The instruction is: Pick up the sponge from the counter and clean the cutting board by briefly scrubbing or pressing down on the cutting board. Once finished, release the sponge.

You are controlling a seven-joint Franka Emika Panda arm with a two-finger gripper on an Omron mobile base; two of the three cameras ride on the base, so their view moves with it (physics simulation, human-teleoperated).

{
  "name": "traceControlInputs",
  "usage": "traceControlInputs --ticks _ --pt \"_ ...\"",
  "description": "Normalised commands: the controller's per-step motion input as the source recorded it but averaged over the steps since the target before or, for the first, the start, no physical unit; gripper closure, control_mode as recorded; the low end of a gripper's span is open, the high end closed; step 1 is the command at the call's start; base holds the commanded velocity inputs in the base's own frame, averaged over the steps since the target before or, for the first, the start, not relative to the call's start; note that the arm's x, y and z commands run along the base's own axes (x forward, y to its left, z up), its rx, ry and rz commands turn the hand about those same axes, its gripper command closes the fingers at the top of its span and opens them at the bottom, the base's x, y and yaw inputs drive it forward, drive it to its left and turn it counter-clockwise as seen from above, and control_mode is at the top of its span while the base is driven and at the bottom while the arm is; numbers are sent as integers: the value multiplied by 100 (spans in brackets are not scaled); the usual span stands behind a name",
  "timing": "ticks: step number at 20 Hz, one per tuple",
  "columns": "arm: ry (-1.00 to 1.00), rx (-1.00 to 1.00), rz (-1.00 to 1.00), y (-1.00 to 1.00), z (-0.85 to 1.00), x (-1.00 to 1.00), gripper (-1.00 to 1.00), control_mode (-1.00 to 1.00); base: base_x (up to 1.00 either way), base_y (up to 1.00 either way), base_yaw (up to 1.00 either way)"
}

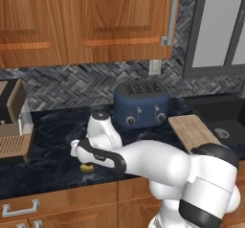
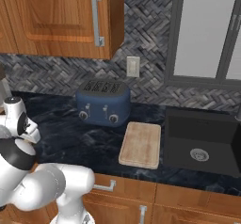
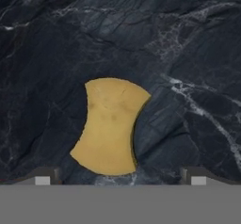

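The yellow sponge (image 3: 110, 126) lies flat on the dark marble counter (image 3: 188, 49), its pinched sides facing the two fingertips. My gripper (image 3: 120, 179) is open just above it, one tip (image 3: 42, 178) on each side and well apart from the block. In the left base view the sponge (image 1: 87, 167) peeks out under the lowered hand near the counter's front edge. The tan cutting board (image 2: 140, 144) lies to the right of the toaster, wholly on the counter, and its far end (image 1: 191, 129) shows behind my arm.
A dark blue toaster (image 1: 141, 105) stands at the back against the tiled wall. A black-and-tan coffee machine (image 1: 12, 121) sits at the far left. The black sink (image 2: 200, 145) lies right of the board. Wooden cabinets hang overhead.
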Motion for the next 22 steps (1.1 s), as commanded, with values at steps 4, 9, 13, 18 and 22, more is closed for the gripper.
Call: traceControlInputs --ticks 4,9,13,18,22 --pt "2 0 0 8 -11 3 -100 -100 0 0 0" --pt "3 -2 0 20 -16 17 -100 -100 0 0 0" --pt "3 -4 0 11 -15 15 -100 -100 0 0 0" --pt "3 -6 0 2 -9 19 -100 -100 0 0 0" --pt "5 -7 0 0 -6 12 -100 -100 0 0 0"
